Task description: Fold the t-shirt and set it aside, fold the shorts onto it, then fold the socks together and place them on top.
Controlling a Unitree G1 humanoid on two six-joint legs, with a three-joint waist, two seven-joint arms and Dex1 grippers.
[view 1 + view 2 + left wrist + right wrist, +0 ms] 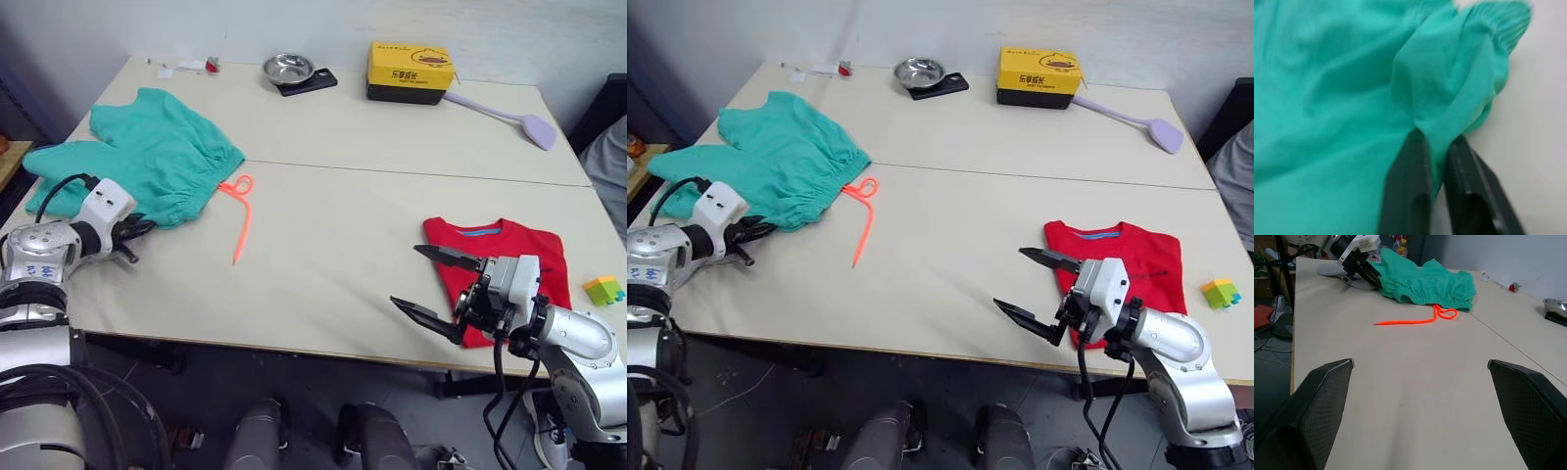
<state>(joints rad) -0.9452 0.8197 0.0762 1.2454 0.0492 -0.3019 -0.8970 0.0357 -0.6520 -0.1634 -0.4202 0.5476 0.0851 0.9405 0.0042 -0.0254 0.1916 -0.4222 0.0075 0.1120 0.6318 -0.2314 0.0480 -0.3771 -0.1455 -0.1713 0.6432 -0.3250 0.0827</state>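
Two garments lie on the table, one of them pinched at its hem

Two garments sit well apart on the beige table (333,245). The teal-green shorts (157,157) are spread out at the robot's far left, their waistband bunched toward the middle of the table, with the neon-orange drawstring (240,220) trailing off the waist onto bare tabletop. The left gripper (132,235) reaches in at the near edge of the shorts; in the left wrist view its two black fingers (1410,191) are pressed close together with a fold of teal fabric clamped between them.

The red t-shirt (505,264) lies folded into a compact rectangle at the near right of the table, its blue inner collar showing at the far edge. The right gripper (438,291) hovers just left of the folded shirt, above the table's near edge, fingers spread wide and holding nothing.

A grey sock (1332,269) peeks out from behind the left gripper, beside the shorts, in the right wrist view.

At the far side of the table stand a small metal bowl (287,69) on a dark slab, a yellow box (409,70) and a lilac spatula (509,117). A small green and yellow block (603,290) rests near the right edge.
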